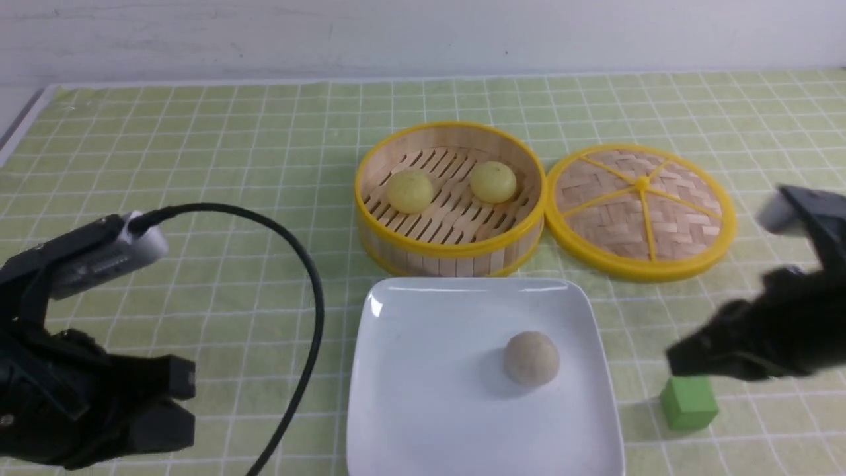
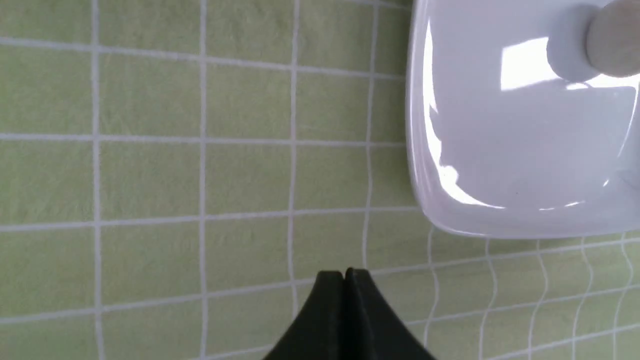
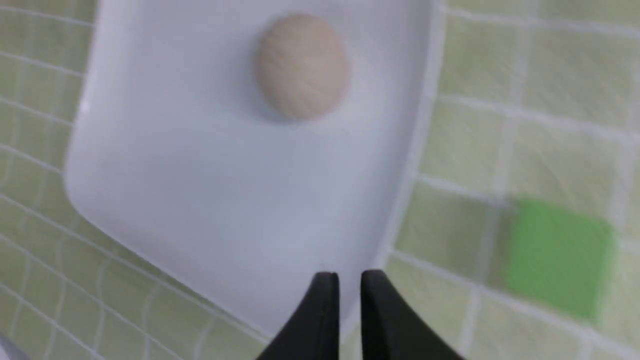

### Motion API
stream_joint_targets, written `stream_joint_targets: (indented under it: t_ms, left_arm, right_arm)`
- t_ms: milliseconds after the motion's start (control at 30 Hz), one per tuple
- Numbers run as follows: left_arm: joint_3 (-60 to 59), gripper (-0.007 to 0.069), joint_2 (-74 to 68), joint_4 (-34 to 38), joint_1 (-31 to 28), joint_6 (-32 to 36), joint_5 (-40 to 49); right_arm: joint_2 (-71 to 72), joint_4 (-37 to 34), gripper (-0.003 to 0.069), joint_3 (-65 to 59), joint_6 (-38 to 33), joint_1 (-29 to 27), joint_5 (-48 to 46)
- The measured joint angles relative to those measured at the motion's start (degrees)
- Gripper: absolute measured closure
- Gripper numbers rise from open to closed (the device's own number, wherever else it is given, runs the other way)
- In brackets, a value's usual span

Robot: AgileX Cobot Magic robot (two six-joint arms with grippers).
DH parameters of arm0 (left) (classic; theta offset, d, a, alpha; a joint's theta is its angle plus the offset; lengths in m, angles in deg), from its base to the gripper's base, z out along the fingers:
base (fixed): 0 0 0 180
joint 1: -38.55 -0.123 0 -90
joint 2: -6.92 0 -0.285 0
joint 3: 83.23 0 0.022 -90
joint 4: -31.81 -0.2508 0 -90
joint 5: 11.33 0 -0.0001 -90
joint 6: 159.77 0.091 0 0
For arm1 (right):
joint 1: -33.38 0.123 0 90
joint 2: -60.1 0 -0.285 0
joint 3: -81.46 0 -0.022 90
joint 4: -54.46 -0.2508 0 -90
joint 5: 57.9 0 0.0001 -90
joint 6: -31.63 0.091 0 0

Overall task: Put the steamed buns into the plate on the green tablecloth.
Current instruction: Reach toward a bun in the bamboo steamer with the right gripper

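While both steamed buns (image 1: 410,191) (image 1: 492,182) are sitting in the bamboo steamer (image 1: 449,254) behind the white plate (image 1: 423,370) on the green tablecloth (image 1: 231,145), the left gripper (image 2: 344,274) is hovering closed and empty and the right gripper (image 3: 349,276) is hanging barely parted, holding nothing

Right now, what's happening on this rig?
Neither arm holds anything. Both steamed buns sit in the open steamer basket, its lid beside it. The plate on the green tablecloth carries only a grey-beige bun. The left gripper is shut over bare cloth beside the plate; the right gripper, barely open and empty, hovers at the plate's edge near a green cube.
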Motion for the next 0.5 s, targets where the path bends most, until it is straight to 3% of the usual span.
stream_joint_targets:
  t_ms: [167, 300, 500]
  left_arm:
    - [0.05, 0.0608, -0.06, 1.05, 0.0, 0.79, -3.19]
    - [0.05, 0.0596, -0.06, 1.12, 0.0, 0.91, -4.71]
    - [0.05, 0.0552, -0.06, 1.12, 0.0, 4.1, -5.99]
  right_arm:
    - [-14.9, 1.73, 0.0407, 16.97, -2.13, 5.17, 4.01]
    - [-26.13, 7.96, 0.0314, 33.45, 1.94, 5.44, 3.5]
    - [-40.29, 12.59, 0.0267, 51.71, 3.8, 5.44, 2.45]
